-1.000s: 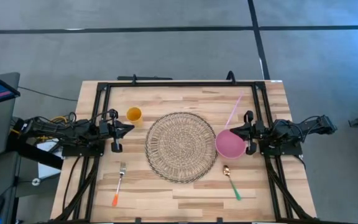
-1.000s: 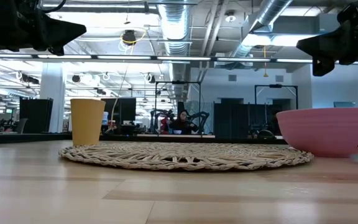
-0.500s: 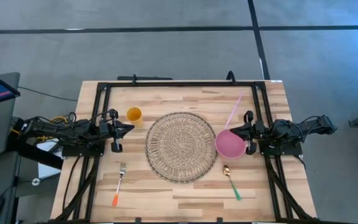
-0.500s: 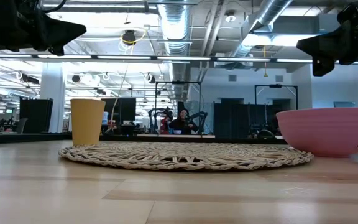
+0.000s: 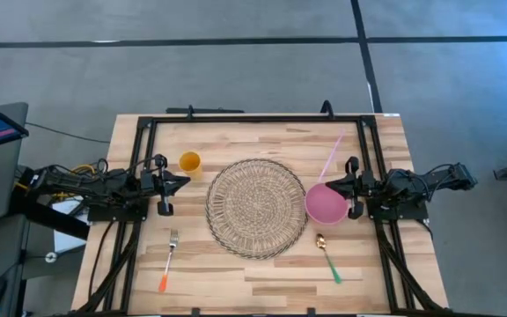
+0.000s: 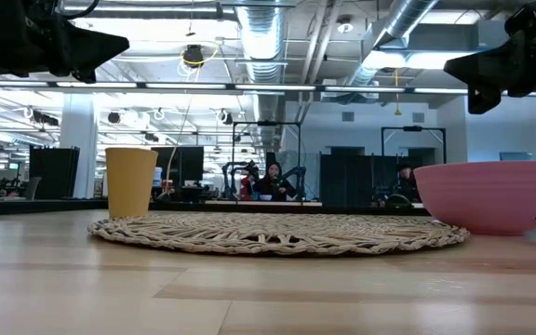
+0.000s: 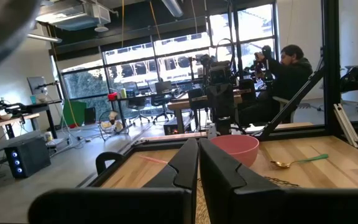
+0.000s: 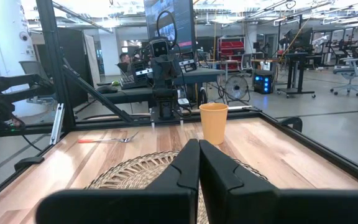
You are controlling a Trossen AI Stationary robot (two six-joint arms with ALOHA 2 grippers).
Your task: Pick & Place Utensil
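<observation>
Pale wood counter (image 5: 262, 273) seen from above, framed by black rails. Near the lower left of the high frame: fork (image 5: 168, 259) with metal head and orange handle, lying flat. Near the lower right: spoon (image 5: 327, 257) with gold bowl and green handle, also flat, just below a pink bowl (image 5: 325, 204). Which utensil is meant, not stated in the task.

Probably light, thin and stiff, both of them; metal ends likely slick, coloured handles likely easier to pinch. Best hold judged to be across the handle near its middle, from straight above, since each lies low against the wood with little to get under.

Round woven placemat (image 5: 255, 207) at centre frame. Small yellow cup (image 5: 189, 162) at its upper left, pink straw-like stick (image 5: 329, 157) at its upper right, one end by the pink bowl. Nothing lying on either utensil; pink bowl close to the spoon's gold end, so some care needed there. Fork well apart from everything.

Left claw (image 5: 181, 180) at left of the mat, near the cup, fingers pressed together and empty. Right claw (image 5: 330, 184) at right, above the pink bowl's edge, likewise pressed together and empty. Neither touching a utensil. People visible at desks in the room beyond.
</observation>
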